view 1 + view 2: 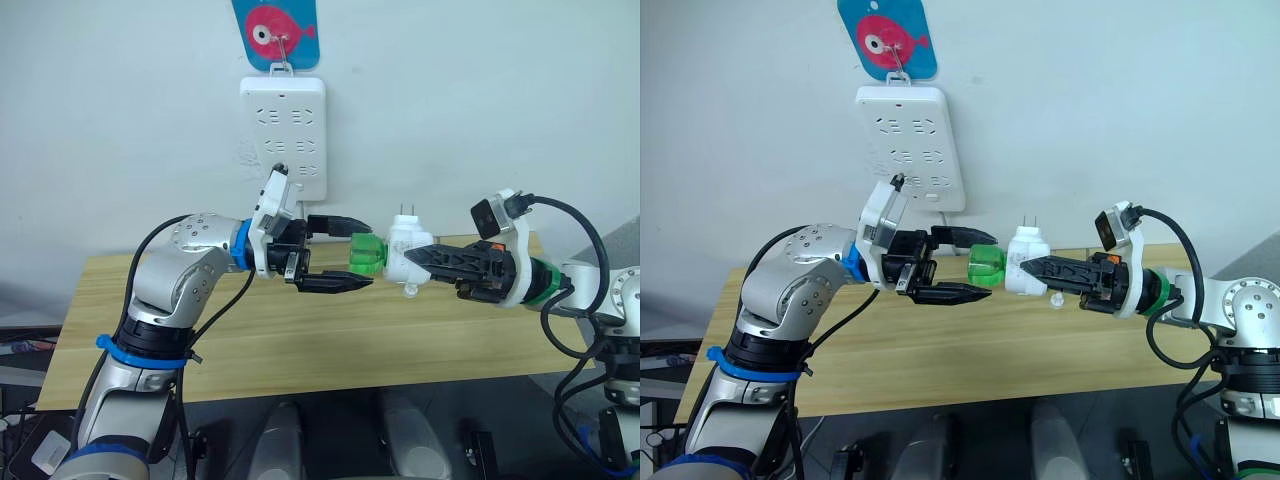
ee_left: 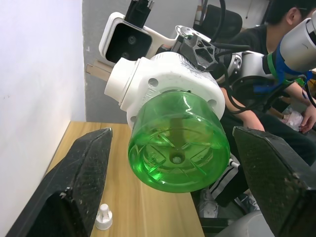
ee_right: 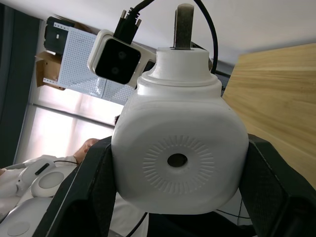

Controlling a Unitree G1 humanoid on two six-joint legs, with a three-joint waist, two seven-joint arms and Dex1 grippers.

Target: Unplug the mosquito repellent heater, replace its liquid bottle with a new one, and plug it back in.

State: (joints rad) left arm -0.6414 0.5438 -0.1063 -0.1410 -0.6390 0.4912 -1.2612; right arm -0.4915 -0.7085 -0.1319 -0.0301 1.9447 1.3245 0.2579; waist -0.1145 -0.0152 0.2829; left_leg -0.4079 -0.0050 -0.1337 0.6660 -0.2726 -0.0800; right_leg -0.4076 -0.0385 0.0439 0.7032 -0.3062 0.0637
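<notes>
My right gripper (image 1: 412, 256) is shut on the mosquito repellent heater (image 1: 404, 247), a small white rounded unit held in the air above the table, its plug prongs pointing up. A green liquid bottle (image 1: 367, 253) sticks out of the heater toward my left arm. My left gripper (image 1: 364, 256) is open, one finger above and one below the bottle, with gaps on both sides. In the left wrist view the bottle (image 2: 177, 148) hangs between the two black fingers (image 2: 79, 182). In the right wrist view the heater (image 3: 177, 158) shows its small dark hole.
A white multi-socket power strip (image 1: 283, 135) hangs on the wall behind, under a blue fish hook (image 1: 275, 30). The wooden table (image 1: 300, 340) lies below both arms. A small white cap (image 1: 410, 291) lies on it under the heater. A person (image 2: 276, 34) sits beside the table.
</notes>
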